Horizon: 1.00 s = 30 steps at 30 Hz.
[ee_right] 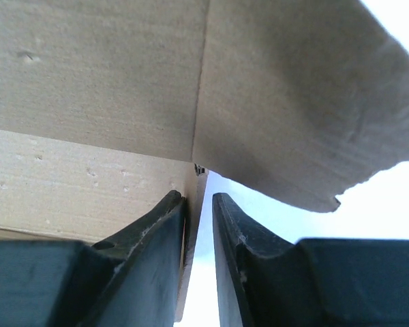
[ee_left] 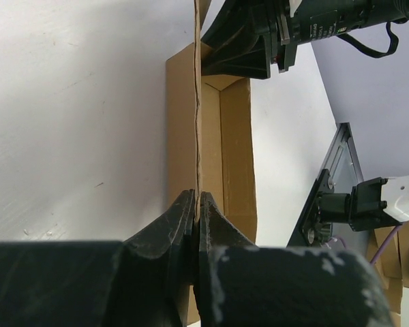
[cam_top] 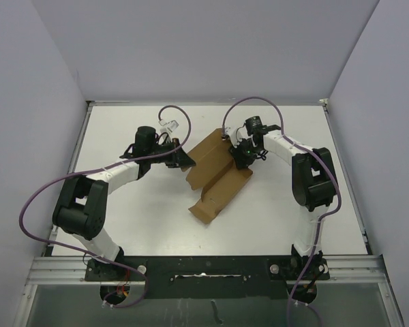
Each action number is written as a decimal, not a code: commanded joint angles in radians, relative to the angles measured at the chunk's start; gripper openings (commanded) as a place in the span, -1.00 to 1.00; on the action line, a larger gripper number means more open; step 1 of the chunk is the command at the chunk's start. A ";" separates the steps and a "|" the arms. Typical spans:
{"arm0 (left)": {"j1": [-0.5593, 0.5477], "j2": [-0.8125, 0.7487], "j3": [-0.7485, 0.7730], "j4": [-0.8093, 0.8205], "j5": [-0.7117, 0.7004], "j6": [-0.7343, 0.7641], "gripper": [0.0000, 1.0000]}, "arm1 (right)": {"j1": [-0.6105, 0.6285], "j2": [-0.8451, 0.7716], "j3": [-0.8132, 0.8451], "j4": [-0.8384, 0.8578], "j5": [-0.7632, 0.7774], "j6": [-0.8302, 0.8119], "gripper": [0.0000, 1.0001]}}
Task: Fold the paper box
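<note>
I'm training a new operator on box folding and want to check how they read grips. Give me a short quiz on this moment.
1. True or false: the left gripper is shut on an edge of the paper box.
2. The right gripper has its jaws: A clamped tight; B slightly parted; C out of view.
3. Is the box folded shut yet?
Key: 1 true; 2 B; 3 no, it lies open.
</note>
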State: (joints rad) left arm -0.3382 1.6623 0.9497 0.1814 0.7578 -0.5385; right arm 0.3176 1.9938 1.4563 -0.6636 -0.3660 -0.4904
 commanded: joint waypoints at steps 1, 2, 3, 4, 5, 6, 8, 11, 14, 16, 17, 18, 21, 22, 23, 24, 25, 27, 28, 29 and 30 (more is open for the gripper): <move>0.011 0.005 0.044 0.014 -0.007 0.015 -1.00 | -0.001 -0.012 0.008 -0.003 0.031 -0.023 -0.50; 0.012 0.004 0.044 0.014 -0.008 0.017 -1.00 | 0.000 -0.012 0.006 -0.003 0.037 -0.025 -0.50; 0.013 0.004 0.044 0.014 -0.008 0.017 -1.00 | 0.000 -0.015 0.005 0.001 0.043 -0.026 -0.49; 0.013 0.004 0.044 0.014 -0.007 0.016 -1.00 | 0.000 -0.015 0.002 0.003 0.051 -0.028 -0.49; 0.013 0.005 0.044 0.016 -0.005 0.015 -1.00 | 0.001 -0.013 0.000 0.004 0.059 -0.031 -0.49; 0.014 0.005 0.044 0.016 -0.003 0.015 -1.00 | 0.001 -0.008 -0.001 0.005 0.072 -0.032 -0.54; 0.014 0.004 0.044 0.018 -0.002 0.015 -1.00 | 0.003 0.002 0.000 0.010 0.123 -0.033 -1.00; 0.016 0.005 0.045 0.017 0.000 0.015 -1.00 | 0.003 0.001 -0.009 0.024 0.149 -0.031 -1.00; 0.016 0.005 0.046 0.019 0.004 0.015 -1.00 | 0.003 -0.007 -0.010 0.026 0.140 -0.031 -0.98; 0.015 0.004 0.044 0.021 0.006 0.015 -1.00 | 0.001 -0.016 -0.012 0.020 0.109 -0.033 -0.69; 0.016 0.004 0.044 0.022 0.006 0.017 -1.00 | -0.002 -0.022 -0.013 0.018 0.096 -0.034 -0.51; 0.016 0.002 0.044 0.021 0.006 0.017 -1.00 | -0.003 -0.029 -0.014 0.014 0.087 -0.037 -0.37; 0.016 0.001 0.044 0.020 0.006 0.018 -1.00 | -0.007 -0.058 -0.033 0.024 0.088 -0.050 -0.15; 0.016 0.002 0.044 0.021 0.007 0.019 -1.00 | -0.009 -0.064 -0.040 0.028 0.090 -0.053 -0.12; 0.016 0.003 0.046 0.022 0.008 0.018 -1.00 | -0.011 -0.067 -0.043 0.028 0.091 -0.054 -0.12; 0.016 0.005 0.047 0.022 0.010 0.017 -1.00 | -0.011 -0.065 -0.046 0.030 0.093 -0.054 -0.12; 0.016 0.005 0.046 0.022 0.011 0.017 -1.00 | -0.012 -0.062 -0.046 0.030 0.095 -0.056 -0.12; 0.017 0.004 0.046 0.023 0.012 0.017 -1.00 | -0.009 -0.054 -0.047 0.032 0.103 -0.056 -0.12; 0.017 0.005 0.046 0.024 0.014 0.017 -1.00 | -0.008 -0.050 -0.050 0.039 0.112 -0.054 -0.15; 0.016 0.005 0.046 0.025 0.015 0.017 -1.00 | -0.006 -0.048 -0.053 0.046 0.121 -0.051 -0.23; 0.016 0.005 0.046 0.025 0.016 0.016 -1.00 | -0.005 -0.044 -0.057 0.055 0.131 -0.049 -0.43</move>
State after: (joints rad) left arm -0.3271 1.6623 0.9497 0.1745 0.7486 -0.5377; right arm 0.3096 1.9896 1.4067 -0.6491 -0.2779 -0.5316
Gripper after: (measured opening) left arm 0.015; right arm 0.401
